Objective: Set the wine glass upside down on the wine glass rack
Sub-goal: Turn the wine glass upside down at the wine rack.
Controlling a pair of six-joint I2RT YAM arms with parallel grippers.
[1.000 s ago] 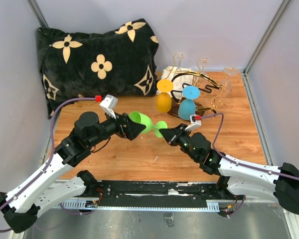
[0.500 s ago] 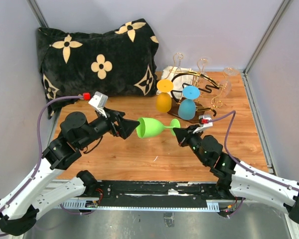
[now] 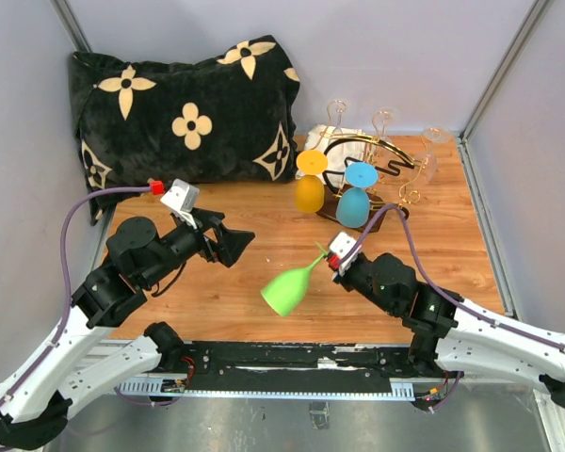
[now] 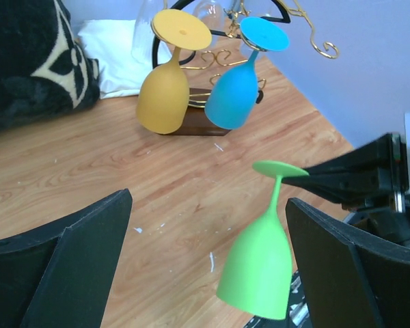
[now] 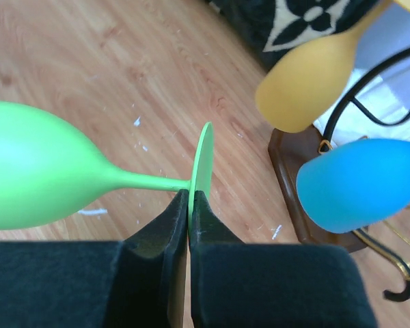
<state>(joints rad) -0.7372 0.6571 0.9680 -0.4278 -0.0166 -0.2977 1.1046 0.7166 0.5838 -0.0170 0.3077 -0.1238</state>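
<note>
Over the near middle of the wooden table point(image 3: 217, 287), the right gripper point(image 3: 329, 255) pinches the foot rim of a green plastic wine glass point(image 3: 287, 290), its bowl tilted down and leftward. To its left, the left gripper point(image 3: 237, 243) has its fingers wide apart and empty. At far right stands the gold wire wine glass rack point(image 3: 367, 139).

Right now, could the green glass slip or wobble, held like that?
Probably wobbly: the right tool pinches only the thin foot rim of the green glass, with its bowl hanging far out. It looks smooth, so maybe slippery.
</note>
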